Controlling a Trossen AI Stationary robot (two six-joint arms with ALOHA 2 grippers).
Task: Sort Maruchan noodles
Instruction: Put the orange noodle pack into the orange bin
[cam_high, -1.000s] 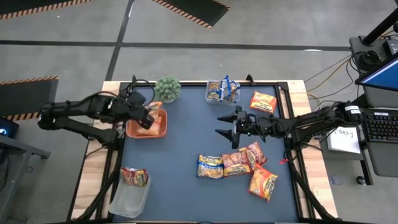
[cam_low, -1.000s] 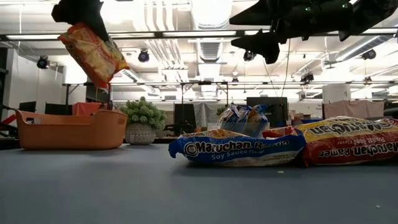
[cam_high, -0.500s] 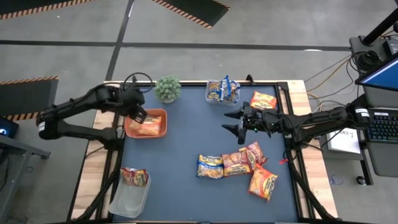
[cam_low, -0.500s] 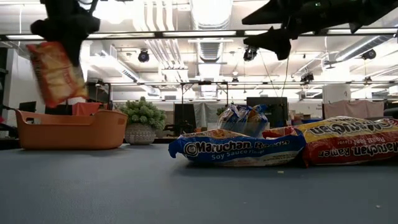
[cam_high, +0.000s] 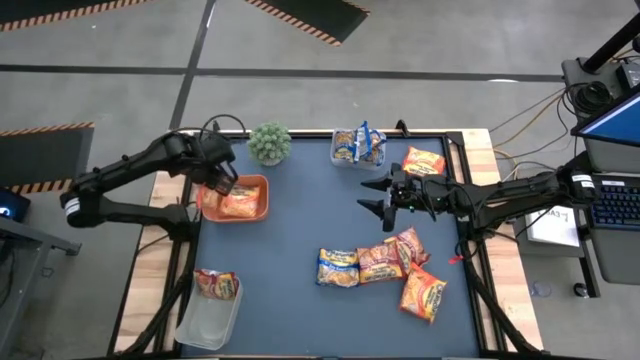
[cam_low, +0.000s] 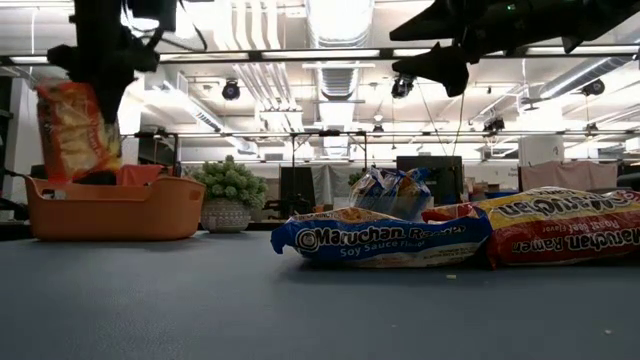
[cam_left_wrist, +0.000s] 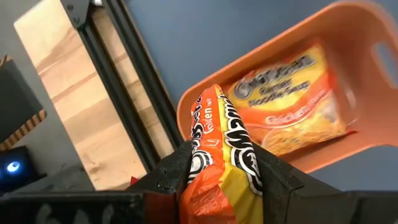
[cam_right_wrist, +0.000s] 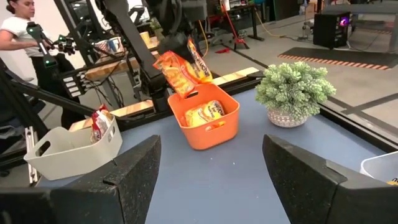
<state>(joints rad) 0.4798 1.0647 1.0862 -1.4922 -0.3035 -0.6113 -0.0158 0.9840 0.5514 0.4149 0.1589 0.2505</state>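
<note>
We take the orange plastic tray as our landmark on the dark blue counter. The left gripper hangs just above the tray's outer edge, clamped on a crinkly orange-yellow ramen packet that dangles upright over the tray. A second orange-yellow packet lies flat inside the tray. A small potted green plant stands just beside the tray.

Well apart from the tray, across the counter, the right gripper hovers above the surface, its fingers spread wide and holding nothing. Below it we note a cluster of packets: a blue-and-yellow one, a dark red one touching it, and further orange ones. A clear plastic tub of blue packets sits beyond the plant. Another clear tub, holding a red packet, sits at the near corner on the tray's side.
</note>
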